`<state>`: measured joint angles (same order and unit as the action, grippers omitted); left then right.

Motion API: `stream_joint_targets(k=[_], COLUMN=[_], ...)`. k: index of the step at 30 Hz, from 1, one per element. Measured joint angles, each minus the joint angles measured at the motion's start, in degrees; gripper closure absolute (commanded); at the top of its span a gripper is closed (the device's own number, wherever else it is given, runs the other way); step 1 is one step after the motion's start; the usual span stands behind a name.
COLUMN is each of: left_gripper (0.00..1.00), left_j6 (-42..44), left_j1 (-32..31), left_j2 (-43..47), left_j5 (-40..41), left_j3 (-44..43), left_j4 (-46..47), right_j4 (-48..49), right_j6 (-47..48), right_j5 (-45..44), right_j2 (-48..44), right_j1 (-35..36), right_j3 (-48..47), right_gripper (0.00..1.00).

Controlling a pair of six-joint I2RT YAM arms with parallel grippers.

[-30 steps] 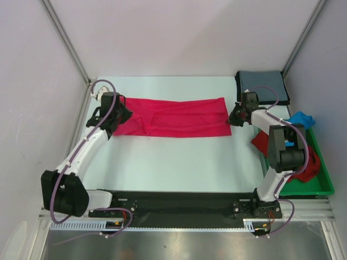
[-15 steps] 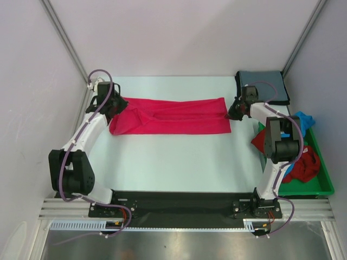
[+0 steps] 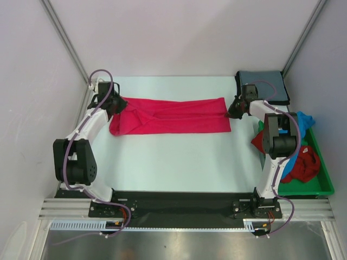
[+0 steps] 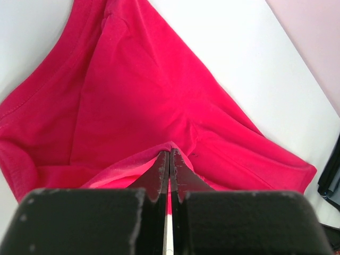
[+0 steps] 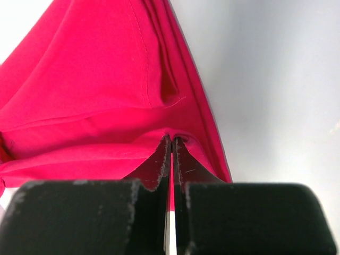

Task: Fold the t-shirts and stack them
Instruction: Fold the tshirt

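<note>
Tray: the green tray (image 3: 325, 190), near right, holds a crumpled red shirt (image 3: 303, 165) and blue shirt (image 3: 303, 119).
Pink shirt: the pink shirt (image 3: 173, 120) lies as a long band across the bench (image 3: 173, 162), left to right.
Left gripper: the left gripper (image 4: 169, 155) is clenched on the band's left end.
Right gripper: the right gripper (image 5: 171, 141) is clenched on its right end.
Change: both arms have drawn the band farther back and straighter, so it looks ready for a crosswise fold.
Grey shirt: the grey shirt (image 3: 268, 81) sits folded at far right.
</note>
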<state>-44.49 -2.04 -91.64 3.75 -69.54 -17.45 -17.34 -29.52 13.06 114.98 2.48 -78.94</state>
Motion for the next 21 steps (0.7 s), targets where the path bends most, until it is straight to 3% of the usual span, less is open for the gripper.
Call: stream_joint_targets(k=[21], left_gripper=[1.0], left_j6=[0.11], left_j1=[1.33], left_j2=[-8.76], left_j5=[-2.54], left_j3=[-7.04], left_j4=[1.03], right_j4=[-0.48], right_j6=[-0.39], right_j5=[0.2], right_j2=[3.63], right_j1=[-0.59], right_j3=[-3.8], right_gripper=[1.0])
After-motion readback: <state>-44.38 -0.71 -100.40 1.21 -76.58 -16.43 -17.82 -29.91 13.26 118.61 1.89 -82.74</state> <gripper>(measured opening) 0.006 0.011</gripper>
